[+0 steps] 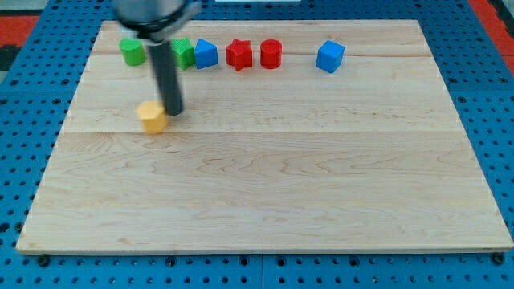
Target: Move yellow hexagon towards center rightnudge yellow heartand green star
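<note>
A yellow hexagon block lies on the wooden board at the view's left, below the top row. My tip stands just to its right, touching or nearly touching it. The rod rises from there toward the view's top. A green block, partly hidden behind the rod, sits in the top row; its shape cannot be made out. No yellow heart shows.
Along the view's top run a green cylinder, a blue block, a red star, a red cylinder and a blue cube. Blue pegboard surrounds the board.
</note>
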`<action>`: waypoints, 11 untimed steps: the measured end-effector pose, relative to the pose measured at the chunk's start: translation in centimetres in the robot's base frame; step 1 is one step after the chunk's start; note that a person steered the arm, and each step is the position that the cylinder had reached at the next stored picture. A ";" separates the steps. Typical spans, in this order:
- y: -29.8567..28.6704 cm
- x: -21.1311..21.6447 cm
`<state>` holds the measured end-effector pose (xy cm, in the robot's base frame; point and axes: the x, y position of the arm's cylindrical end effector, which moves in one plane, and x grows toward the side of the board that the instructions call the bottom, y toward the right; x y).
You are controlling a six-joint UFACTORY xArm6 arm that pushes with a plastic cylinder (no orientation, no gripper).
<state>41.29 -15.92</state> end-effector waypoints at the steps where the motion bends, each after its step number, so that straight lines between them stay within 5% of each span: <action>1: -5.6 -0.3; 3: -2.0 -12.6; 4: -0.5 -14.8; 7: 4.9 -14.8; 9: 9.7 -19.1; 10: 5.0 -21.6; 11: -1.2 -19.4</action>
